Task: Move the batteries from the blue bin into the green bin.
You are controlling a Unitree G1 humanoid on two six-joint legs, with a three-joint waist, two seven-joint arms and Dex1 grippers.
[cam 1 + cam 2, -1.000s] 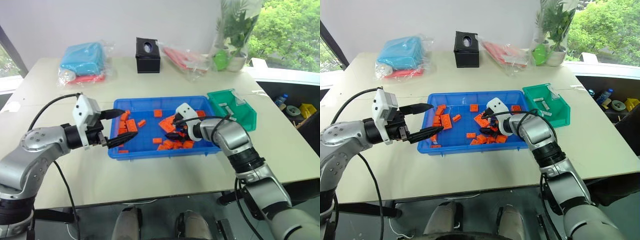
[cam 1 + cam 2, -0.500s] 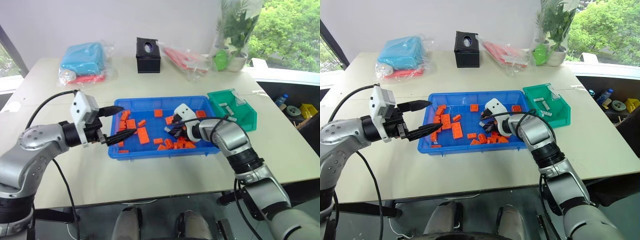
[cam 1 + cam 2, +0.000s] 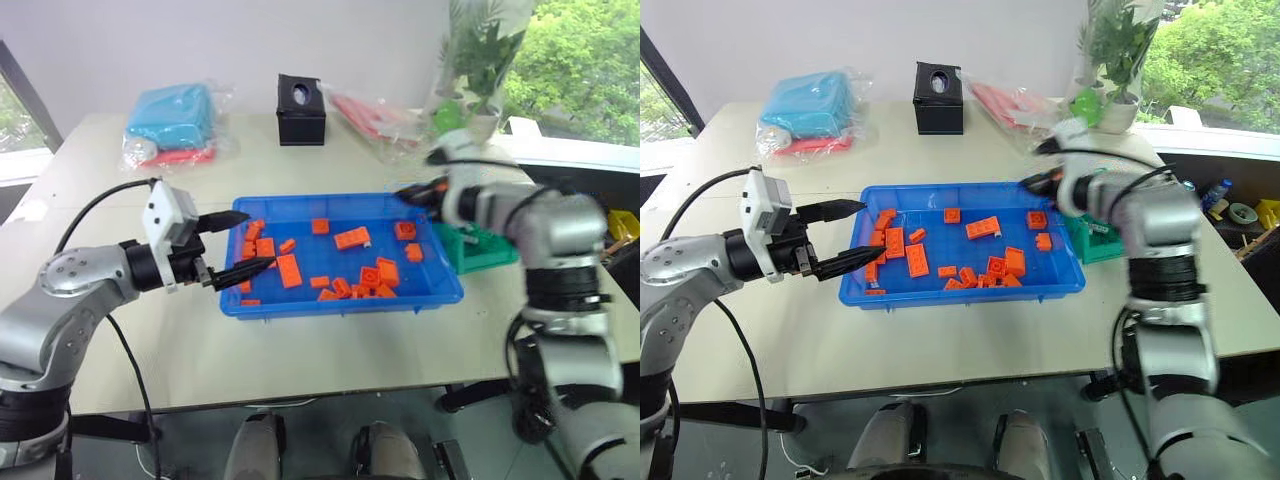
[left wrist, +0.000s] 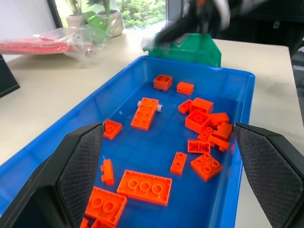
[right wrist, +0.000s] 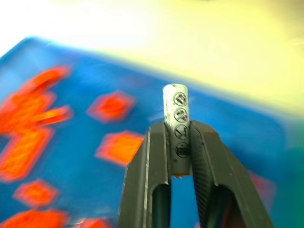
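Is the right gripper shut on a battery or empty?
Shut on a battery: the right gripper has its jaws clamped on both sides, one end sticking out.

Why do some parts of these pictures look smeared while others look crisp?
In the right wrist view, the battery pinched in the right gripper is crisp, while the blue bin and orange bricks behind streak. In the left eye view the right arm looks smeared, while the left gripper is sharp.

Table (image 3: 90, 180) carries blue bin (image 3: 340, 303), green bin (image 3: 480, 250).
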